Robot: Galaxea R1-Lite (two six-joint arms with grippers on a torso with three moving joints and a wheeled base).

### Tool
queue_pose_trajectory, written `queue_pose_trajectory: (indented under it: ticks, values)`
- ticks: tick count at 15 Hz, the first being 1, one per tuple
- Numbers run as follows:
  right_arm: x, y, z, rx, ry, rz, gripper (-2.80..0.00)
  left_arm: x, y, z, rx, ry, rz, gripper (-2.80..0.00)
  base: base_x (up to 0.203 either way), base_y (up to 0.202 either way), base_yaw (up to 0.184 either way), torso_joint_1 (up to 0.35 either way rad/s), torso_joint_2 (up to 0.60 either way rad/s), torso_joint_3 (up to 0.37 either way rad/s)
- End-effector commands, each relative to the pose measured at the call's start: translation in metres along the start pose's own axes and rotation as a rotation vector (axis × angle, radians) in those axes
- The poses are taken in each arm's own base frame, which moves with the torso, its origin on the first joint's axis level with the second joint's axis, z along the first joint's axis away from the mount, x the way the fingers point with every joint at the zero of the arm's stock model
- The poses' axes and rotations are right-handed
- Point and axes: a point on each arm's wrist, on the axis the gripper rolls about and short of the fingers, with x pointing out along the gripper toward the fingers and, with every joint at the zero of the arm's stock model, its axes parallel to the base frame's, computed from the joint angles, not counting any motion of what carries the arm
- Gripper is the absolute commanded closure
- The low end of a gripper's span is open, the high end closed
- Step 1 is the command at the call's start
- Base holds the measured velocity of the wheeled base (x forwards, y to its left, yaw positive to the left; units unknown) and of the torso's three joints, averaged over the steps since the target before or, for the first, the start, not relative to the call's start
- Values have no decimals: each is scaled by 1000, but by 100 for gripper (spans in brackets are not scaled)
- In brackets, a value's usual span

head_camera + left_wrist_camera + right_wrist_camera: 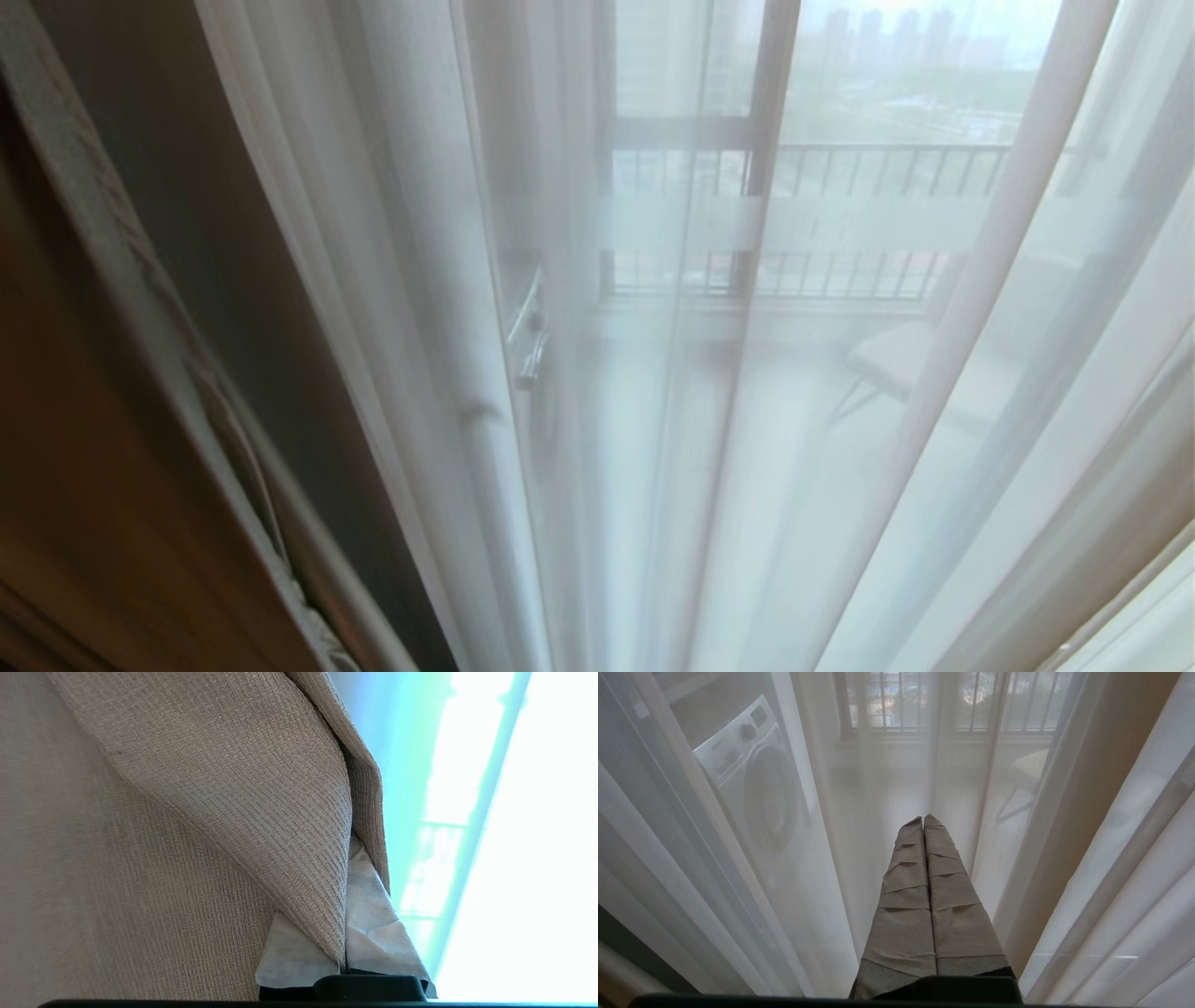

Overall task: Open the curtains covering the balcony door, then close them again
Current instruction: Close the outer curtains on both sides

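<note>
The left gripper (343,963) is clamped on the hemmed edge of the woven beige drape (187,812), a fold of which is pinched between its wrapped fingertips (373,938). In the head view this drape (112,308) is gathered at the far left, and the sheer layer (420,280) is hung across the balcony door (775,140), and a washing machine is seen through it.

The right gripper (923,820) is pressed closed on nothing and held just before the sheer.

The drape appears to be under traverse by the left arm. The pull should be kept level and parallel to the door, so that the load is carried along the rail rather than downward. The grip should be maintained on the hem, where the doubled cloth is least likely to slip. Snagging of the sheer should be avoided.
</note>
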Motion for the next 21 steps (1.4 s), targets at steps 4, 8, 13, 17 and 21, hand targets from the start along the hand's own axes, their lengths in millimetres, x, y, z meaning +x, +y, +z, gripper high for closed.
queue_pose_trajectory:
  ticks: [4,8,13,17,21]
  values:
    - [0,0,0,0,0,0,0,8,-39,-6,-66,11,-166,0,0,0,0,0,0,0]
    - [0,0,0,0,0,0,0,15,-74,-17,-134,43,-310,0,0,0,0,0,0,0]
    - [0,0,0,0,0,0,0,22,-113,-35,-189,92,-464,0,0,0,0,0,0,0]
    - [0,0,0,0,0,0,0,23,-138,-44,-194,110,-527,0,0,0,0,0,0,0]
    - [0,0,0,0,0,0,0,23,-154,-51,-217,129,-570,0,0,0,0,0,0,0]
